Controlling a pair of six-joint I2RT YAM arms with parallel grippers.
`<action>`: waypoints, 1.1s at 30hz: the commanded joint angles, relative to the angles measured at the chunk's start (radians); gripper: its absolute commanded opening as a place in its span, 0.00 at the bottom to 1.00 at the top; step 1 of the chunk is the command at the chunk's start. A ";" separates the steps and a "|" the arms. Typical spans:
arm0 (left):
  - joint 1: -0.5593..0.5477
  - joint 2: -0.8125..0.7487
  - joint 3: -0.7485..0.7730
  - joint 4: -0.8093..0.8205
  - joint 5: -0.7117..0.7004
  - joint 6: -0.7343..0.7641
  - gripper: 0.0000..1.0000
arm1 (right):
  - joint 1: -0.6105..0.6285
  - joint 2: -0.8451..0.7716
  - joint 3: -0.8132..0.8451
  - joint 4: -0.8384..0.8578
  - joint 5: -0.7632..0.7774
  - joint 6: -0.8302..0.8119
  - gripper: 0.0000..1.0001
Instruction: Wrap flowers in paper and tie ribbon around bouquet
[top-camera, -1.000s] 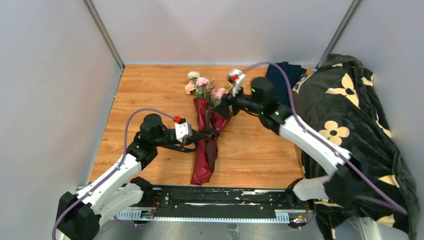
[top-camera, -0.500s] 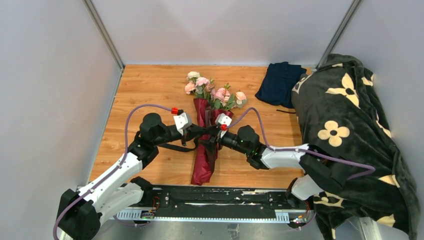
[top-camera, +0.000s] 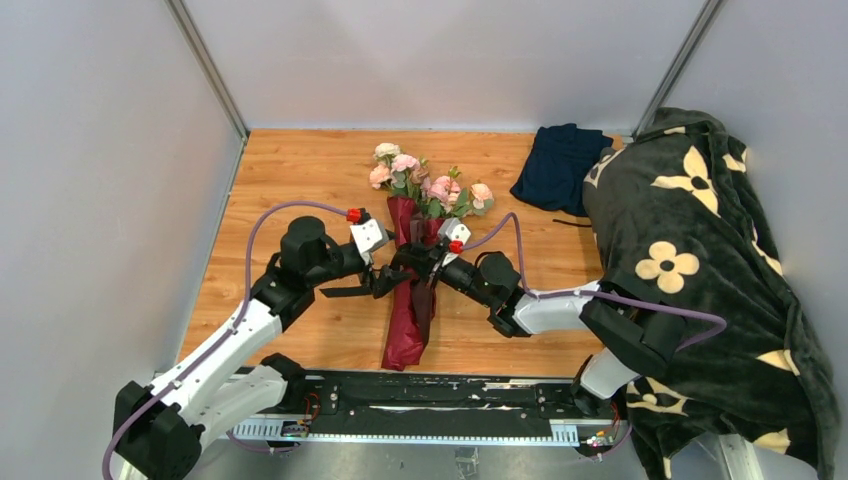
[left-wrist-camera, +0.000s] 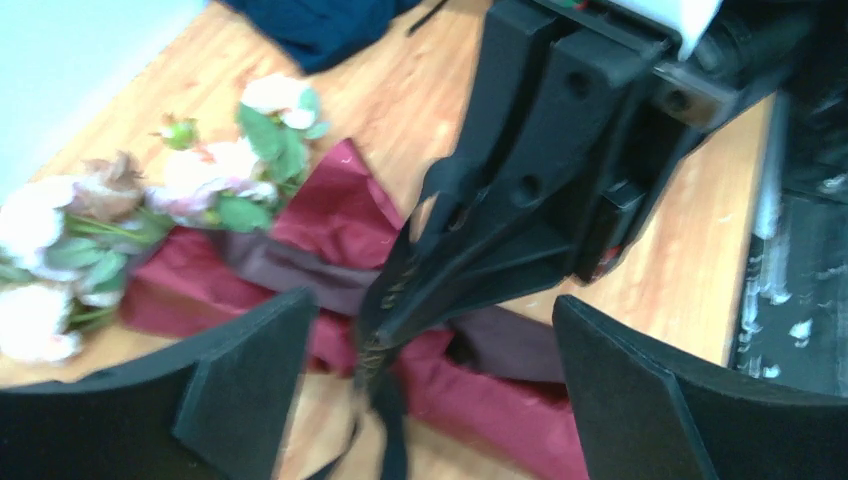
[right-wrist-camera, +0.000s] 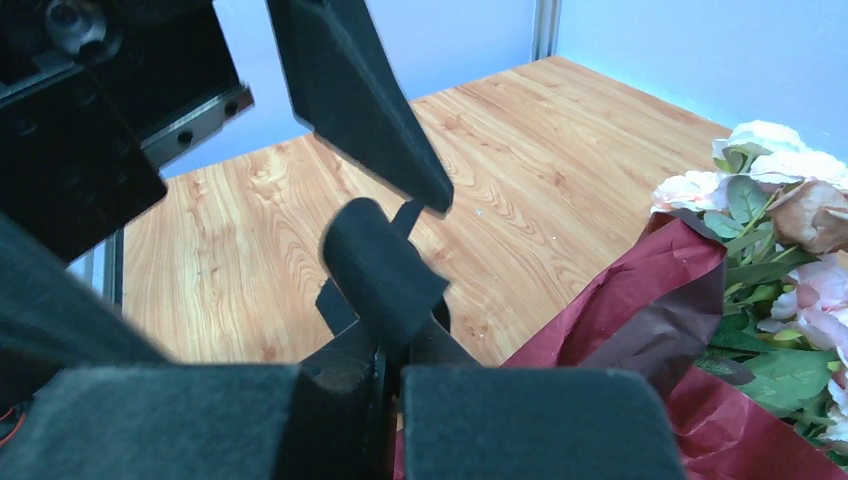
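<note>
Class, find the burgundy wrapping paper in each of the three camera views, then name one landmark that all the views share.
Top external: the paper lies at picture centre, narrow end lowest.
Left wrist: the paper runs across the middle and lower frame.
Right wrist: the paper fills the lower right corner.
Shared landmark: the flowers at the paper's open end.

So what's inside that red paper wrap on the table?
Pink and cream flowers stick out of the far open end of the paper, blooms and leaves showing. Their stems inside are covered by the paper, so how far they run cannot be seen.
</note>
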 joint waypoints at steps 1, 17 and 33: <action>0.047 0.011 0.192 -0.406 -0.166 0.258 1.00 | -0.011 -0.047 -0.019 -0.031 0.017 -0.013 0.00; 0.347 0.546 0.318 -0.781 -0.350 0.991 0.91 | -0.042 -0.004 0.043 -0.115 -0.108 0.056 0.00; 0.361 0.697 0.220 -0.471 -0.459 1.063 0.29 | -0.054 -0.005 0.060 -0.175 -0.123 0.016 0.00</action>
